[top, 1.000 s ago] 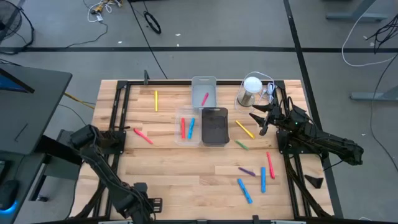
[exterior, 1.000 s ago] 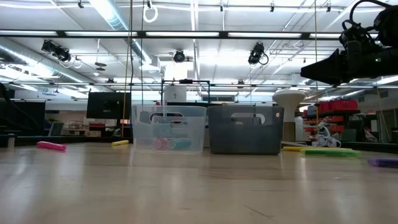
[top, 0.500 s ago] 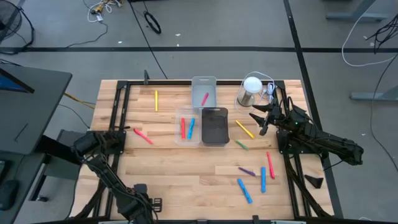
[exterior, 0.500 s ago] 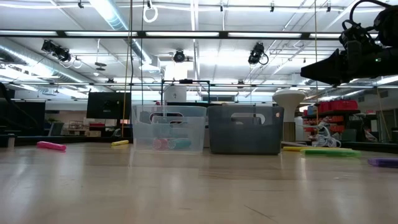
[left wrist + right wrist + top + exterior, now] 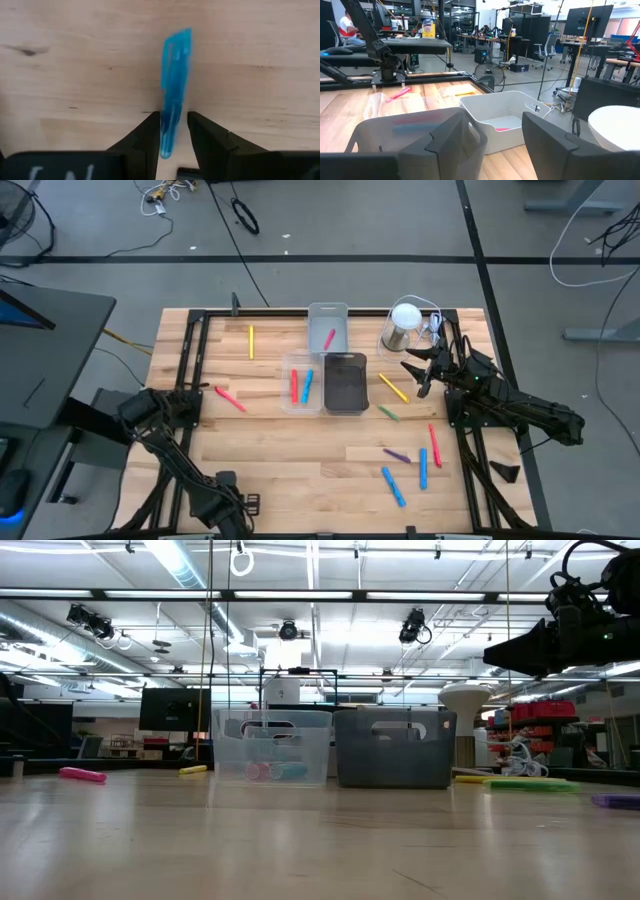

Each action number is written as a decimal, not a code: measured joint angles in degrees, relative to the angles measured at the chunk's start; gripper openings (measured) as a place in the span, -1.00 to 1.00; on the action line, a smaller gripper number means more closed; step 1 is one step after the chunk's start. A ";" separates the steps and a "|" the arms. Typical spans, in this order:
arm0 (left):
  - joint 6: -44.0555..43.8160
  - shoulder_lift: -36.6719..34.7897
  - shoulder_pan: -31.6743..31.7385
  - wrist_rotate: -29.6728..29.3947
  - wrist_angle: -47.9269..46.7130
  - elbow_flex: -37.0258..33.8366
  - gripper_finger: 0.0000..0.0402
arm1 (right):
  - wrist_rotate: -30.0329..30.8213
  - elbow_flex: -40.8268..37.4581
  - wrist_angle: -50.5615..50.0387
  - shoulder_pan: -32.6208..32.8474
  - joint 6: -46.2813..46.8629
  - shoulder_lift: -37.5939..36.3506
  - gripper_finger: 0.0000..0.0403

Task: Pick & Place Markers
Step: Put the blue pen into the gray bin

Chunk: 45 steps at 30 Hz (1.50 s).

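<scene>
We find three bins grouped at mid-surface: a clear bin holding a red and a blue marker, a dark bin touching its right side, and a pale bin behind them with one pink marker inside. A metal lamp with a white shade stands near the right rear corner of the wooden surface.

Loose markers lie about: a yellow marker at left rear, a pink marker at left, a second yellow one and a short green marker right of the dark bin, then purple, red and two blue ones toward the front right.

The right gripper hovers beside the lamp, its fingers half open and holding nothing; the bins lie directly before it.

The left gripper is low at the front left. Its fingers flank a blue marker on the wood, close on either side; we cannot tell whether they yet clamp it.

Against the earlier high view, the left arm's elbow has shifted slightly; the right arm, bins and loose markers are unchanged.
</scene>
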 joint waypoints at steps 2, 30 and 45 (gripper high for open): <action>0.47 -0.11 0.11 -0.09 -0.36 0.00 -0.44 | 0.00 0.01 0.00 -0.01 0.00 0.01 0.03; 12.48 0.04 5.58 2.12 0.11 -0.13 -0.71 | 0.00 0.00 0.00 0.00 0.00 0.01 0.03; 11.68 -0.56 6.27 0.01 -12.03 5.41 -0.78 | 0.00 0.00 0.00 -0.02 0.00 0.01 0.03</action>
